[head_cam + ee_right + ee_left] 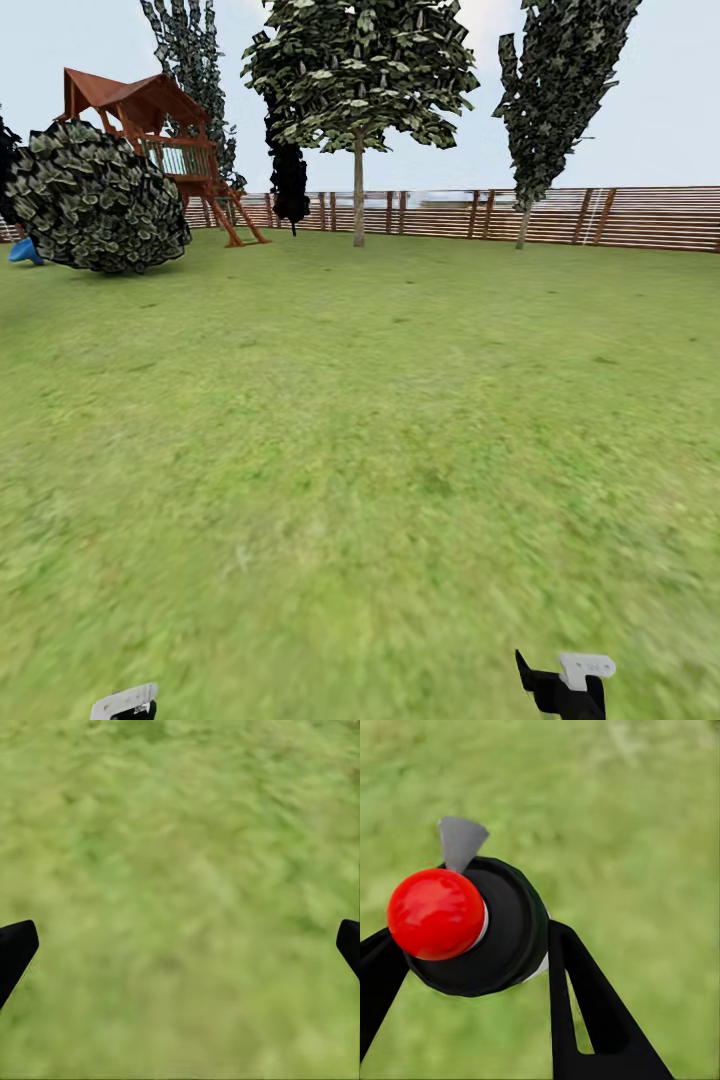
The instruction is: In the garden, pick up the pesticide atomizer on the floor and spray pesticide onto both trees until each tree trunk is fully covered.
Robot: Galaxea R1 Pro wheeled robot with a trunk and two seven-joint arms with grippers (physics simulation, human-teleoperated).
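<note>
left gripper (pixel 472 967): black fingers (pixel 585 1012) clamped on either side of the pesticide atomizer (pixel 484 926), seen in the left wrist view; in the head view a pale part of this arm shows at the bottom edge.
atomizer: held between the left fingers above the grass; a round black body with a glossy red ball on top and a small grey wedge-shaped piece beside the ball.
right gripper (pixel 180 945): fingers spread wide apart with nothing between them, blurred grass beyond; in the head view it sits low at the bottom right as a black and white shape (pixel 565 685).
lawn (pixel 380 420): wide green grass running from the robot up to the fence.
fence (pixel 640 217): brown horizontal slats across the far side of the garden.
tree (pixel 358 190): pale trunk with a broad canopy, standing well ahead near the fence, around the middle of the head view.
dark conifer (pixel 560 90): tall and narrow, to the right of that tree.
bush (pixel 95 200): large round leafy mass at far left.
play structure (pixel 165 140): red-brown wooden frame with a roof, behind the bush.
</note>
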